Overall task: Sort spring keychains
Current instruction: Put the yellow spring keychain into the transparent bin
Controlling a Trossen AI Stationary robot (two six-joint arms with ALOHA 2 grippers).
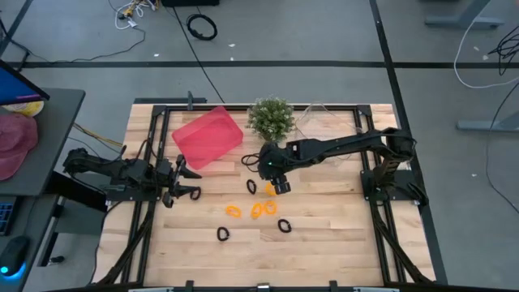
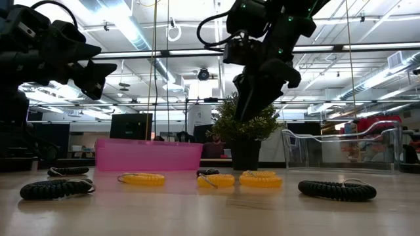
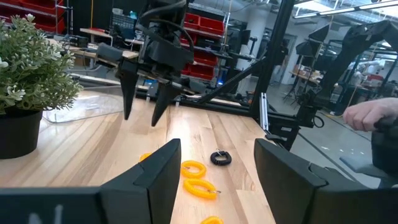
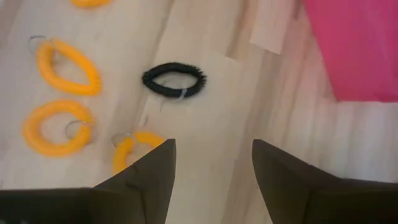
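Keychains sit mid-table in a loose cluster. The one that matters: the orange keychain [image 4: 132,149] lying almost under the right gripper [image 1: 280,186], partly hidden by one finger in its wrist view. The black keychain [image 4: 174,81] lies just ahead of those fingers, long axis running across the gap between them, toward the pink bin [image 1: 208,138]. Three more orange ones [image 1: 261,209] lie beyond, nearer the table's front edge; three further black ones lie around the cluster.

You've got the right gripper hovering above the wood, fingers partly open, holding nothing. Left gripper [image 1: 188,185] is also open and empty, parked well off to the left side. Right arm is clearly the nearer one. My read: drop nearly straight down for the orange, or nudge forward for the black.
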